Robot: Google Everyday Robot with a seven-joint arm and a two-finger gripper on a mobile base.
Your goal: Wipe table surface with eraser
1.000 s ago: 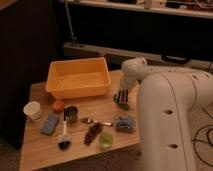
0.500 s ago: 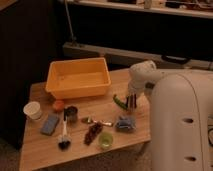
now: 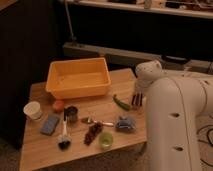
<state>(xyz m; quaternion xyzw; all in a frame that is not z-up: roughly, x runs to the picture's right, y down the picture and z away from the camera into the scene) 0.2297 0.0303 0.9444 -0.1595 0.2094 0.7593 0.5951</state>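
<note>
The light-brown wooden table surface (image 3: 45, 155) fills the lower left of the camera view. A flat blue-grey block, which I take for the eraser (image 3: 50, 124), lies near the table's left side, beside a dark cup (image 3: 71, 114). My gripper (image 3: 136, 101) hangs at the table's right edge, fingers pointing down and shut with nothing in them, just right of a green pepper (image 3: 120, 102). It is far from the eraser. My white arm (image 3: 175, 125) covers the right of the view.
An orange bin (image 3: 79, 77) stands at the back of the table. A white cup (image 3: 33, 110), an orange ball (image 3: 58, 105), a black brush (image 3: 64, 137), a spoon (image 3: 96, 121), dark grapes (image 3: 93, 133), a green cup (image 3: 105, 140) and a blue bundle (image 3: 125, 124) are spread over the front.
My gripper has shifted to the right along the table's right edge, past the green pepper. The things on the table have not moved.
</note>
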